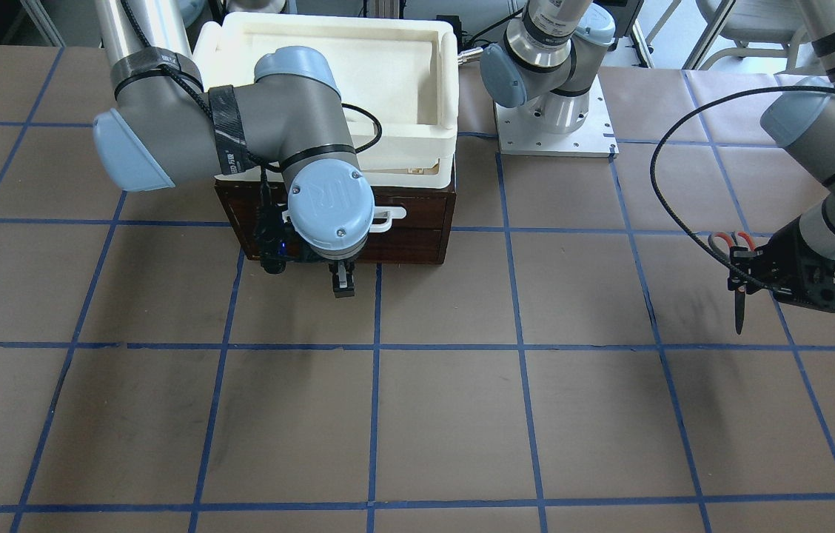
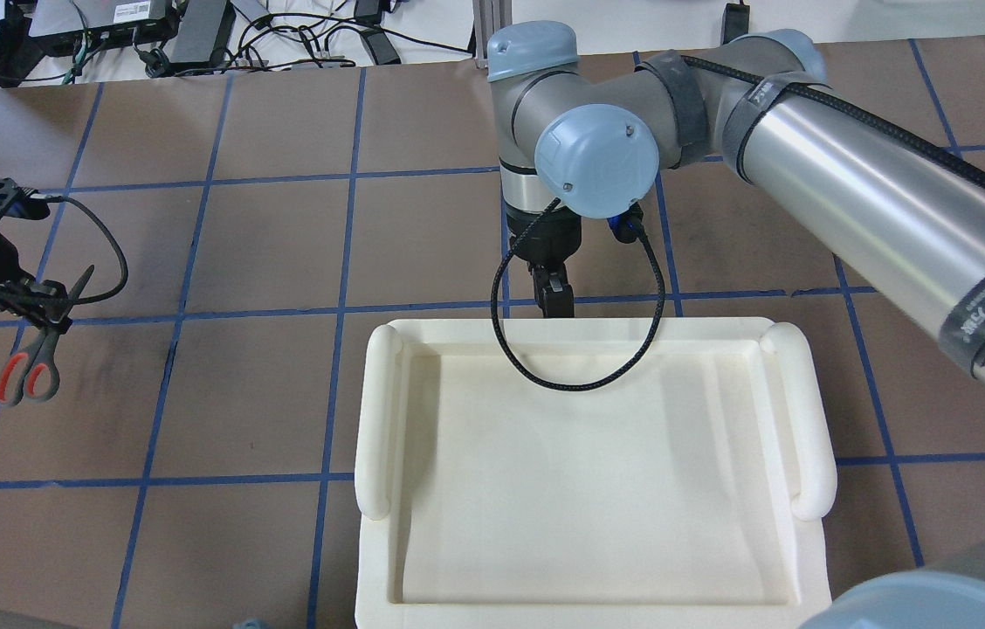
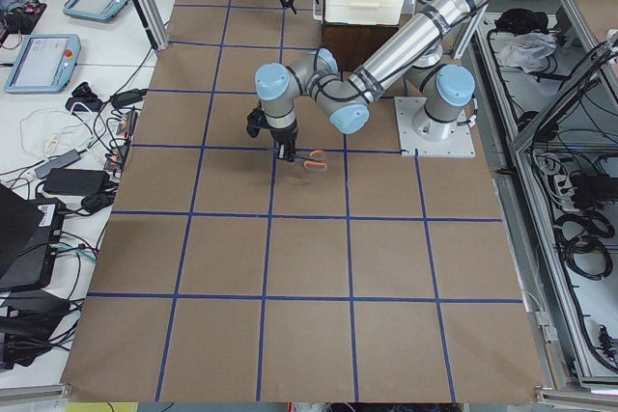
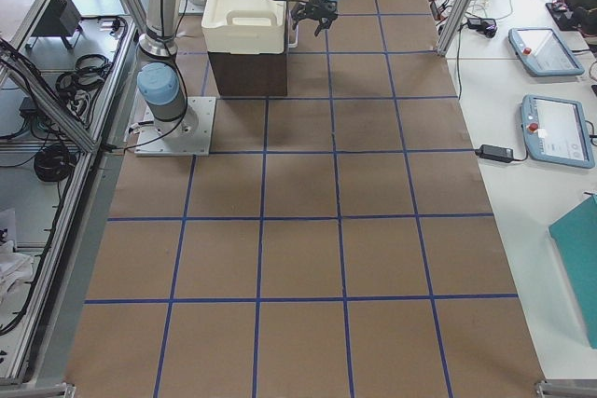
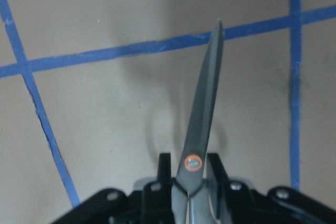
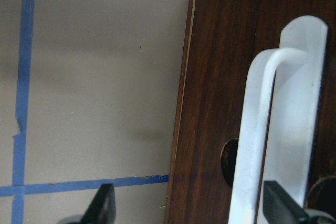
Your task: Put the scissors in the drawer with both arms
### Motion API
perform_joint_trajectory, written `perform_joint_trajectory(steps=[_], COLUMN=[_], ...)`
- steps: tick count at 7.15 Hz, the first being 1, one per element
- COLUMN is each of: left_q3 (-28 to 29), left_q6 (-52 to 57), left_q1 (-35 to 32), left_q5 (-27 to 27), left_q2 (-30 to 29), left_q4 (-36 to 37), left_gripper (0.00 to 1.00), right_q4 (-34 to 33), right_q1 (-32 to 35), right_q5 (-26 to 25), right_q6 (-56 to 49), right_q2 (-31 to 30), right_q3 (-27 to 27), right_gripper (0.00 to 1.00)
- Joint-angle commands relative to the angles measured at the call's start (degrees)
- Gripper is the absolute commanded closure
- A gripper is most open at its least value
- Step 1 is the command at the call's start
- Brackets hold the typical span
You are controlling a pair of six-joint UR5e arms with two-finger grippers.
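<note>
The scissors [image 2: 25,376], with grey handles lined orange-red, hang in my left gripper [image 2: 34,297], which is shut on them near the pivot. They are held above the table far to the left of the drawer. In the front view the blades [image 1: 739,307] point down. The left wrist view shows the blade [image 5: 205,114] reaching forward from the gripper [image 5: 189,184]. The dark brown drawer [image 1: 417,222] looks shut. My right gripper [image 1: 343,283] is open and empty just in front of the drawer's white bar handle [image 6: 260,145]. One fingertip [image 6: 102,208] shows left of the handle.
A cream-white plastic tray [image 2: 375,419] sits on top of the drawer cabinet. A black cable [image 2: 580,376] from my right wrist loops over the tray. The right arm's base plate [image 1: 554,129] stands beside the cabinet. The brown table [image 1: 417,414] has blue tape lines.
</note>
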Motion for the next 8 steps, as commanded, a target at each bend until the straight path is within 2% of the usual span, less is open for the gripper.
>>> perform_joint_trajectory(steps=[1,3,5,8], left_q3=[8.96,12.93,14.43,20.57], left_q6=[-3.50,-23.71,-40.02,-54.19], left_q1=[-6.01,-11.28,-20.41,-29.12], left_q5=[-0.20,-6.85,-6.97,-7.32], left_q2=[2.87,5.07,6.31,6.49], left_q4=[-12.06,-16.05,-16.15,-19.99], left_gripper=[1.00,1.00,1.00,1.00], right_q4=[-0.06,-0.32,-0.41,-0.67], right_q1=[0.00,0.00,0.00,0.00], right_q5=[0.09,0.09,0.00,0.00], right_q6=[-0.03,-0.12,-0.29,-0.64], right_q2=[0.45,0.89,1.51,1.69], right_q3=[0.18,0.18,0.18,1.23], right_gripper=[0.00,0.00,0.00,0.00])
